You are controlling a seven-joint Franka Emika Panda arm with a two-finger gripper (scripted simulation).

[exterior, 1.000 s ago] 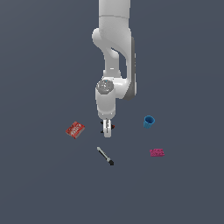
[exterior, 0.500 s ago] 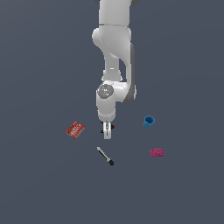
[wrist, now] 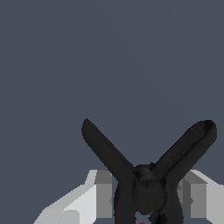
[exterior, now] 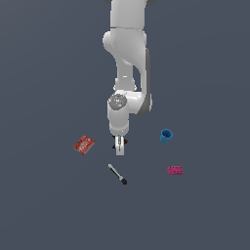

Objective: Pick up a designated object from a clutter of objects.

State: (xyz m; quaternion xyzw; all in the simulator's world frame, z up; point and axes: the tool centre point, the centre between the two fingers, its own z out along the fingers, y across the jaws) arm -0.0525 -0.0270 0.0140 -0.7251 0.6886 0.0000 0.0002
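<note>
The gripper [exterior: 119, 149] stands low over the black spring clamp [wrist: 146, 175], between the red box [exterior: 84, 144] and blue cup [exterior: 166, 135]. Its fingers [wrist: 103, 192] straddle the pivot, apparently pinching there so the X-shaped handles stay clear.

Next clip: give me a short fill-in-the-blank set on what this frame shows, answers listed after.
1. In the wrist view, the black spring clamp sits between the two fingers of the hand, its handles spread in the shape of the letter ____.
2. The cup is coloured ____.
3. The flat box lying on the exterior view's left is coloured ____.
4. The object nearest the pink block is the ____.

Answers: X; blue; red; cup
</note>
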